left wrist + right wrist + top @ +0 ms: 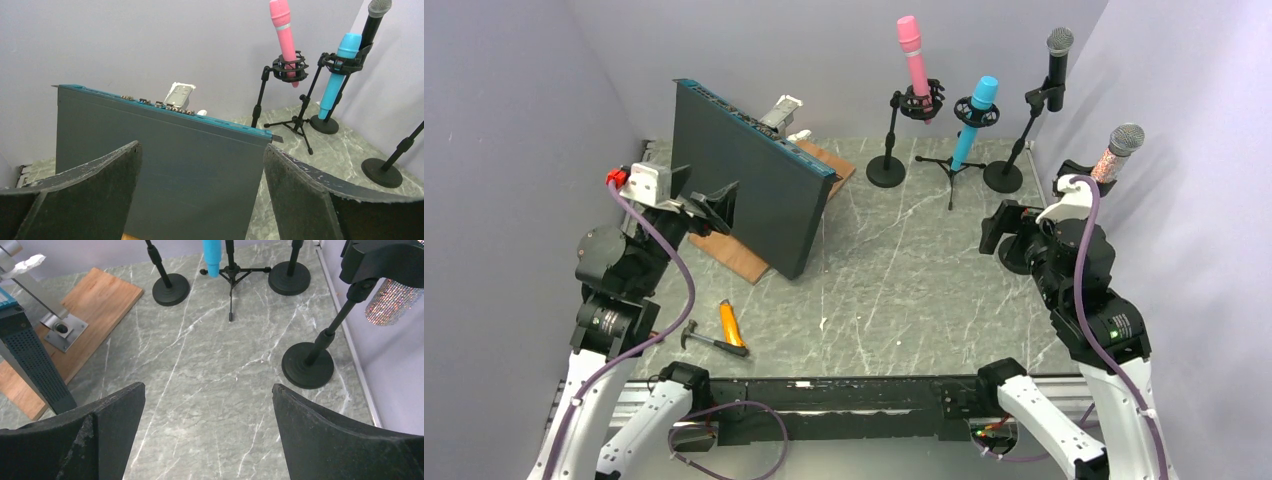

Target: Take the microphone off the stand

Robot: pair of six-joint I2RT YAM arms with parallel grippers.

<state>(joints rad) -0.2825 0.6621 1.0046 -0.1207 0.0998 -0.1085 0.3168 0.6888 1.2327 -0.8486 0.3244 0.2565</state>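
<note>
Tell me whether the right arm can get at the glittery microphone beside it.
Probably yes. The right gripper is open, and the glittery microphone sits in its stand close by on the gripper's right, with nothing visible between them.

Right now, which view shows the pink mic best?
Left wrist: the pink mic is large and clear in its clip. Top shows it whole but small. Right wrist cuts it off, showing only stand bases.

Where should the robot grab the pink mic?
Grab the pink mic on its long bare body above the clip, coming in level from the near side. It stands almost upright and sticks well out of the clip, so it should probably lift straight up.
</note>
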